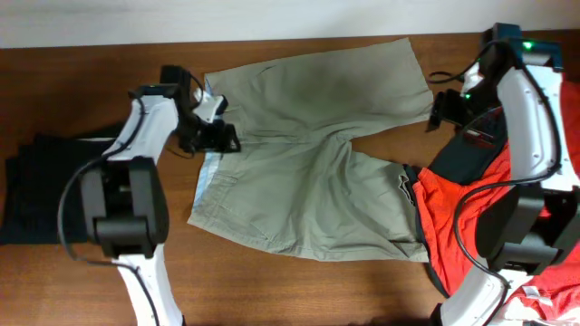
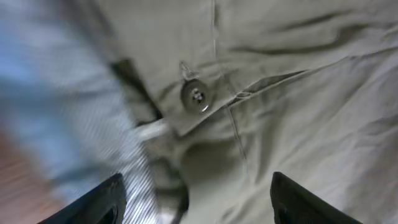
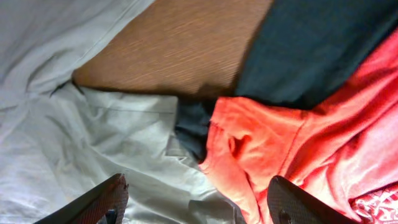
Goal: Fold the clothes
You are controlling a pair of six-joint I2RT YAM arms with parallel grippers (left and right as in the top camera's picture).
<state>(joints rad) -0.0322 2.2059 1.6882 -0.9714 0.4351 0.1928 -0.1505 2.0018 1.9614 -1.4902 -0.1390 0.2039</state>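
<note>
The left arm covers part of the waistband, and the lower hem is lost against an orange garment (image 1: 462, 226). The trousers (image 1: 308, 172) lie flat mid-bench (image 1: 299, 290), their long axis crosswise: waistband toward the left gripper (image 1: 225, 138), legs toward the right gripper (image 1: 439, 109). Both grippers gape, holding nothing.

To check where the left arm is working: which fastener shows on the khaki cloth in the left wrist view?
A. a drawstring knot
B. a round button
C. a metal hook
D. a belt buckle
B: a round button sits on the waistband flap of the khaki garment, just ahead of the left gripper.
</note>
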